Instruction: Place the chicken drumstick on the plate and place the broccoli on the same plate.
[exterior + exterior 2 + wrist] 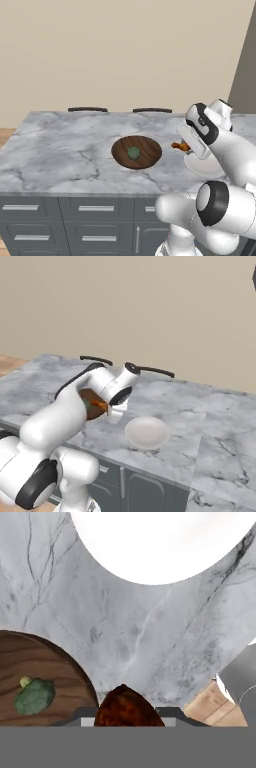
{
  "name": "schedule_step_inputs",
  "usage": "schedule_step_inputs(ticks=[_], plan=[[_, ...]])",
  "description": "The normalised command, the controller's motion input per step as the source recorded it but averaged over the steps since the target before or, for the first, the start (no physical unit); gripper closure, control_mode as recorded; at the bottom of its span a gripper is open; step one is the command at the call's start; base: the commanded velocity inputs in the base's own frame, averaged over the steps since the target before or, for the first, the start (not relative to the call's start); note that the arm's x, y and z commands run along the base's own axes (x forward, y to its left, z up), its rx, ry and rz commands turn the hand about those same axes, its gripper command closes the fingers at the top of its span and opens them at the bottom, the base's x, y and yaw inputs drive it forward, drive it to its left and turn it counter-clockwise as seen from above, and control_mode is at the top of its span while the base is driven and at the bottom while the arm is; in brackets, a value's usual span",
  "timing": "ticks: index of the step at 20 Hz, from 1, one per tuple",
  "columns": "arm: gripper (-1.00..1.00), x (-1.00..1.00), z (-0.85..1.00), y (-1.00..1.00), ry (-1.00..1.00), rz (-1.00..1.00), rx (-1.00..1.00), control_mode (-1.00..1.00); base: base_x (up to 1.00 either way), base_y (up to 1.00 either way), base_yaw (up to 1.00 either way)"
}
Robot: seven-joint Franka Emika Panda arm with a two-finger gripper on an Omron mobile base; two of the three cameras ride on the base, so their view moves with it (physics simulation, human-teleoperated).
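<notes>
- The plate [147, 432] lies on the grey marble counter [60, 150], near the counter's front edge, with bare marble on every side of it.
- In the hand view the plate [160, 542] sits at the top and an open strip of marble separates it from the board [35, 677] at the lower left.
- In that same view the counter's edge shows at the lower right, with wooden floor [207, 704] beyond it.
- The board [136, 151], a dark wood-grain disc, lies to the plate's left in the left base view, apart from it.
- The broccoli [133, 152] rests near the middle of the board; it is a small dull-green rounded lump with a paler stub at one end [34, 695].
- Two dark chair backs [120, 109] stand beyond the counter's far edge, well away from the plate.
- The gripper [186, 146] hangs above the counter between board and plate, its jaws closed on the drumstick [180, 146].
- The drumstick is orange-brown; in the hand view its dark, glossy rounded end [127, 707] shows between the finger tips.
- In the right base view the drumstick [101, 404] is just left of the plate, raised off the marble, and the arm hides much of the board behind it.
- The arm's white links partly cover the plate [202, 169] in the left base view.
</notes>
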Motion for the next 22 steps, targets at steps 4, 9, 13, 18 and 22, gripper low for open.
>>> schedule_step_inputs(ticks=[4, 9, 13, 18, 22], plan=[[1.0, 0.0, -0.04, -0.63, 0.0, 0.0, 0.0, -1.0, 0.0, 0.0, 0.0], [1.0, 0.14, -0.21, -0.41, 0.0, -0.03, -0.04, -1.0, 0.0, 0.0, 0.0], [1.0, 0.12, -0.44, -0.38, 0.0, -0.03, -0.07, -1.0, 0.0, 0.0, 0.0], [1.0, 0.02, -0.42, -0.51, 0.0, -0.02, -0.04, -1.0, 0.0, 0.0, 0.0], [1.0, 0.0, -0.39, -0.54, 0.0, -0.01, -0.01, -1.0, 0.0, 0.0, 0.0]])
